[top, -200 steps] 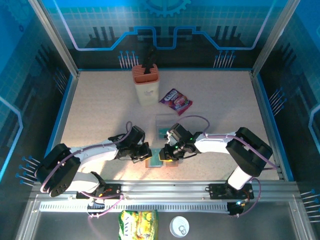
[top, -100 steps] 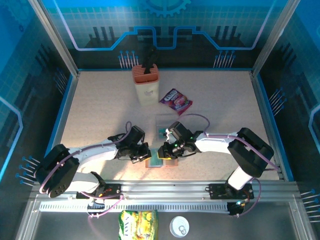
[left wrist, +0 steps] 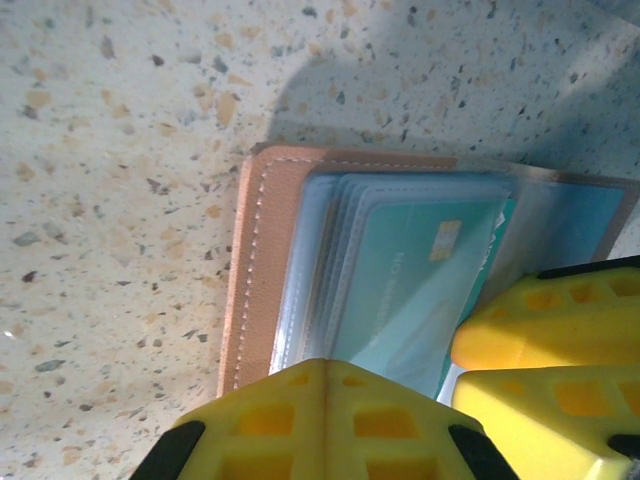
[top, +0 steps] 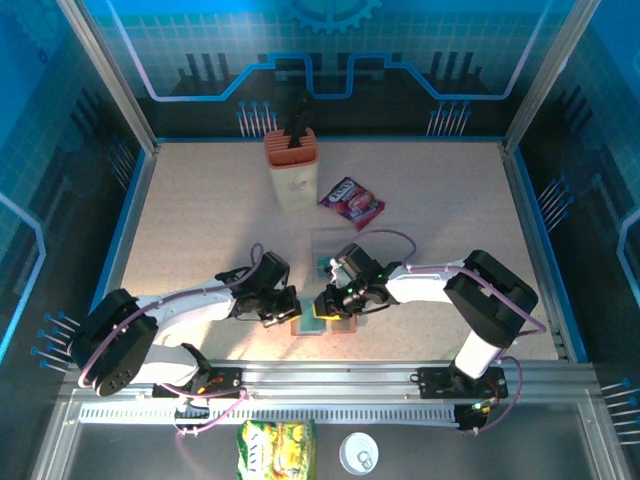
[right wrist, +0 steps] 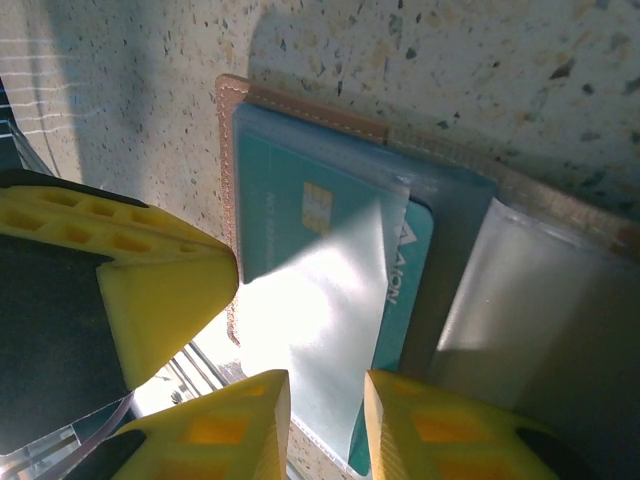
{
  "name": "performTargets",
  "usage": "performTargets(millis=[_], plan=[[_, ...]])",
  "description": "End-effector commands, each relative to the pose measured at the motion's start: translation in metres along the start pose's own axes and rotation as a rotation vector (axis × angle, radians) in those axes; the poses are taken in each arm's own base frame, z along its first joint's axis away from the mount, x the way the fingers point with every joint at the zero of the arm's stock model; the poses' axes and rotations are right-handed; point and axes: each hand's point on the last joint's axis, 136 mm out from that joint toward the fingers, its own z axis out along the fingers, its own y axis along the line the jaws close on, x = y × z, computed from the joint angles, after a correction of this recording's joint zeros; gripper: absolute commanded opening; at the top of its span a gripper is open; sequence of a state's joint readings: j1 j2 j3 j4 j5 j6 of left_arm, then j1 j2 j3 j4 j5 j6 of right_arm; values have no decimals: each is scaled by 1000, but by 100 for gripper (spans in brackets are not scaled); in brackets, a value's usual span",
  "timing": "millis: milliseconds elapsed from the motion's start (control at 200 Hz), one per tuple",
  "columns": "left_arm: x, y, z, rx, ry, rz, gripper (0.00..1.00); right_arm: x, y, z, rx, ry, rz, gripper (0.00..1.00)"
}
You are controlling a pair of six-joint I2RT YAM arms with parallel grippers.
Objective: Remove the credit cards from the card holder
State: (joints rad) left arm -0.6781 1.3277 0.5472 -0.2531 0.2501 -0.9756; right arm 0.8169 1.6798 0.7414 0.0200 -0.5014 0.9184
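Note:
The card holder lies open on the table near the front, its salmon-brown edge and clear sleeves showing. A teal credit card with a gold chip sits in the top sleeve, its end poking out of the sleeve. My left gripper is shut, its yellow tips pressing down on the sleeves at the holder's left half. My right gripper stands open by a narrow gap, its fingers astride the near edge of the sleeve and the teal card. From above it meets the holder from the right.
A clear plastic box lies just behind the grippers, a purple snack packet beyond it, and a beige cup with an orange insert at the back. A yellow-green packet and a white lid lie below the front rail.
My right gripper has crept slightly left over the holder and its jaws have narrowed a little. The left gripper has stayed put, shut on the sleeves.

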Motion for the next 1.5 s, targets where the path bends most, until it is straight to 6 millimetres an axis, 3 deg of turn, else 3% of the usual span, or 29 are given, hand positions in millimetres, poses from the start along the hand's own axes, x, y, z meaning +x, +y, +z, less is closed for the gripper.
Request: performTargets(millis=[0, 420, 735, 935, 1146, 1496], plan=[[2, 8, -2, -40, 0, 23, 0, 2, -12, 1, 24, 6, 34, 26], [2, 7, -4, -34, -11, 23, 0, -1, -6, -21, 81, -35, -10, 26], [-3, -23, -24, 20, -22, 87, 0, -1, 9, -33, 35, -69, -31, 27], [1, -35, -14, 36, 21, 102, 0, -2, 9, -32, 21, -73, -20, 27], [5, -18, 1, -33, 46, 103, 0, -3, 10, -25, 1, -61, -11, 27], [7, 8, 5, -115, 37, 96, 0, -2, 8, -12, -18, -30, 5, 27]])
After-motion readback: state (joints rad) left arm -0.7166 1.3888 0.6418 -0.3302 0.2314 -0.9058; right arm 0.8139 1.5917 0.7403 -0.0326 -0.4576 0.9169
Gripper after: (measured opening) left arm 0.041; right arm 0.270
